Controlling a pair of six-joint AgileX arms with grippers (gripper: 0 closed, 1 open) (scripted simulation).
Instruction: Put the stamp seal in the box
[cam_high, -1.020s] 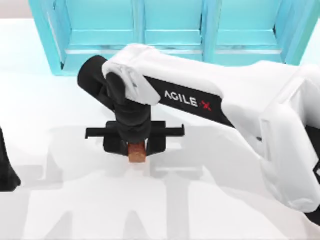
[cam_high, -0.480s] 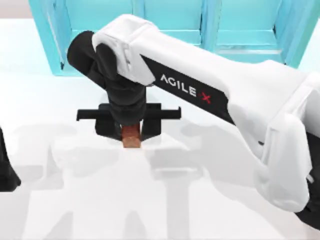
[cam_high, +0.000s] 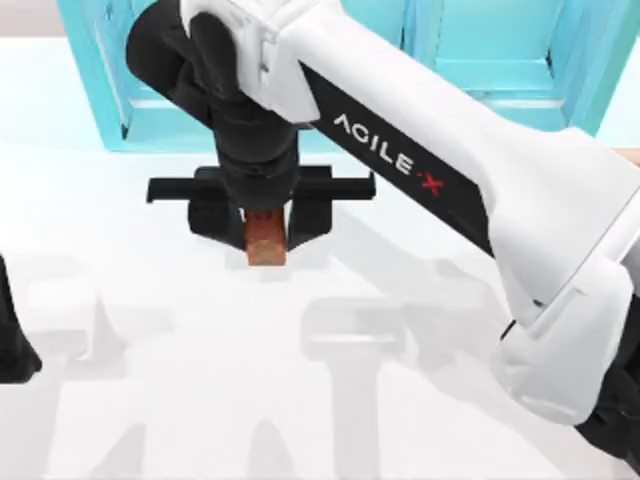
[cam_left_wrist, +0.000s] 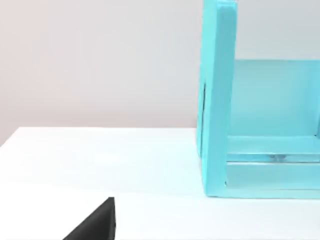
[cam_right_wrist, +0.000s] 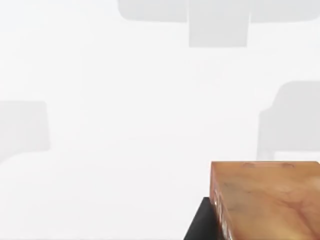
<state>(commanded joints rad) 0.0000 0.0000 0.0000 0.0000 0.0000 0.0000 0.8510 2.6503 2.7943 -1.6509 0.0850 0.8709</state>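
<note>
Right hand: the black two-finger right hand of the white AgileX arm hangs over the worktop's middle-left area, in front of the shelf, its fingers pointing down and closed on the stamp seal.
Stamp seal: the small reddish-brown rectangular stamp seal with a lighter tan lower end sits clamped between the two dark fingers, poking out below them in the top view. In the right wrist view its marbled orange-brown face lies close to the lens, with a dark finger touching its side.
Height: the seal's grey shadow on the white surface lies apart from the block, so it appears lifted clear of the worktop; I cannot tell how far.
Worktop: the plain white worktop carries soft grey shadows of the arms.
Shelf: the big cyan compartmented shelf stands along the far edge of the worktop, behind the right arm; the left wrist view shows one upright cyan wall and an open compartment beside it.
Left hand: the left arm's black part rests at the top view's left edge, well apart from the seal; whether the left hand is open or closed I cannot tell.
</note>
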